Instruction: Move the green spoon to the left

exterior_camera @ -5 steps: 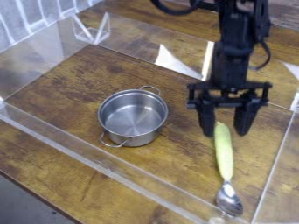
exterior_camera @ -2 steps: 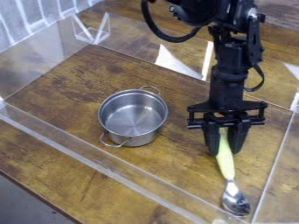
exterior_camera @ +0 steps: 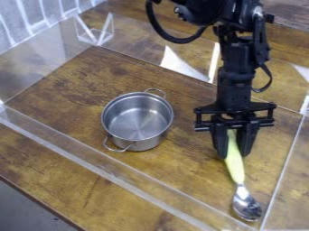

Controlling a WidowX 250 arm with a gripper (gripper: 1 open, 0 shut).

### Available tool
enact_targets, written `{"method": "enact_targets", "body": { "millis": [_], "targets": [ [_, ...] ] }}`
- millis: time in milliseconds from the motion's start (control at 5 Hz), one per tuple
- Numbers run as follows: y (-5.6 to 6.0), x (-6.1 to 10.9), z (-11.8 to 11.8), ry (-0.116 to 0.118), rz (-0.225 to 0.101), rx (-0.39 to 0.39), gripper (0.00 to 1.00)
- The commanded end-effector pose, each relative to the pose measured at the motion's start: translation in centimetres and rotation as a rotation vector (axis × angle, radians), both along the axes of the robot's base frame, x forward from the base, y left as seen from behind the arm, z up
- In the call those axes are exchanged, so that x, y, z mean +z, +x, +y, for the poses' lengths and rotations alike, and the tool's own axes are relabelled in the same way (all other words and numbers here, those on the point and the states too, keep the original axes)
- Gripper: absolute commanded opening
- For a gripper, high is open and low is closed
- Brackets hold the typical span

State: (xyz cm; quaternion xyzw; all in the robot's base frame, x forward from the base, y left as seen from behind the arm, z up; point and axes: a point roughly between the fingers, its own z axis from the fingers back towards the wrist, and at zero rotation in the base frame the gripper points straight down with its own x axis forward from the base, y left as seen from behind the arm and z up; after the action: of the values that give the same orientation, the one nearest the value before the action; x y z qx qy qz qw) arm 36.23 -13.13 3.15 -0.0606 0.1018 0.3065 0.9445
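Green spoon (exterior_camera: 236, 171) lies right of the steel pot (exterior_camera: 137, 120) on the wooden table (exterior_camera: 72, 86), its handle top between the fingers of my gripper (exterior_camera: 234, 144), which look closed on it. An end-grip risks the bowl swinging or slipping. Count: one spoon, one pot, one gripper.

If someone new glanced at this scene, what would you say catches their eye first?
Most likely the black gripper, pointing down right of centre with its fingers closed in around the upper end of the green spoon, whose silver bowl lies near the bottom right corner. Next comes the shiny steel pot, standing empty to the left of the gripper on the wooden table.
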Motion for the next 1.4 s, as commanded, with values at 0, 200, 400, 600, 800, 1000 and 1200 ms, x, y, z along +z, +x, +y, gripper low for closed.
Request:
{"method": "enact_targets", "body": {
  "millis": [0,200,400,600,800,1000,1200],
  "targets": [
    [2.1,2.0,1.1,-0.026,-0.074,0.008,0.00],
    [2.6,2.0,1.6,-0.037,-0.080,0.015,0.00],
    [3.4,2.0,2.1,-0.045,-0.091,0.014,0.00],
    [4.0,1.9,2.5,-0.049,-0.114,0.011,0.00],
    [4.4,1.9,2.5,-0.045,-0.145,-0.004,0.00],
    [4.7,2.0,2.6,-0.039,-0.172,-0.023,0.00],
    [5.0,1.9,2.6,-0.031,-0.198,-0.043,0.00]
  ]
}}
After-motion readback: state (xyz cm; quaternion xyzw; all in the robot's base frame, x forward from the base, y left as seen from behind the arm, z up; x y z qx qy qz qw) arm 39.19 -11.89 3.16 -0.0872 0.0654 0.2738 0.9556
